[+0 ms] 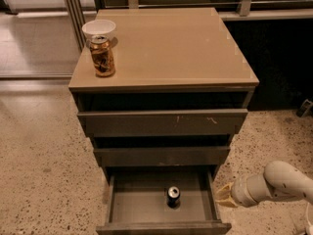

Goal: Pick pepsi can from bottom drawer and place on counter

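The pepsi can [173,196] stands upright in the open bottom drawer [132,209], near the middle, its silver top showing. The counter [171,48] is the tan top of the cabinet above. My gripper [224,195] is at the lower right, just outside the drawer's right wall, at the end of the white arm [279,182]. It holds nothing that I can see and is apart from the can.
A brown-and-gold patterned can [102,56] and a white bowl [99,29] stand at the counter's left side. Two shallower drawers [161,124] above are slightly pulled out. Speckled floor [44,160] surrounds the cabinet; a dark wall lies to the right.
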Controlling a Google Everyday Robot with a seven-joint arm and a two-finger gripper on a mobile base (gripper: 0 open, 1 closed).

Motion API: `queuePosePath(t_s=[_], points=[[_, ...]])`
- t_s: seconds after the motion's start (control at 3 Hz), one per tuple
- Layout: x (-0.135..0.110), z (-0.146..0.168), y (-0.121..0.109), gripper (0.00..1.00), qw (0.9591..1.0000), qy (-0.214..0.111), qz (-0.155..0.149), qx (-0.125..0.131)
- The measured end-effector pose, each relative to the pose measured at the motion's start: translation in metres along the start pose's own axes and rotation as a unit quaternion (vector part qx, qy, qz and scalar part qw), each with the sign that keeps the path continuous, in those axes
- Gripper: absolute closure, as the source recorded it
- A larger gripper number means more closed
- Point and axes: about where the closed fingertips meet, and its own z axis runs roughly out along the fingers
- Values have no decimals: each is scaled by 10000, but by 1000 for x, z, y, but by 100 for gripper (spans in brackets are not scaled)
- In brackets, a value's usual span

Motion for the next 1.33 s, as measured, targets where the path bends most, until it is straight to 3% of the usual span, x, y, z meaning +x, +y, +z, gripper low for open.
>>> queuePosePath(t_s=[0.33, 0.67, 1.0, 1.33], points=[[24, 49, -20, 100, 9973, -368, -576, -283], [47, 107, -22, 100, 9879, -697, -1013, -947], [81, 171, -35, 100, 9803, -1034, -980, -1371], [80, 170, -35, 100, 9803, -1031, -988, -1366]])
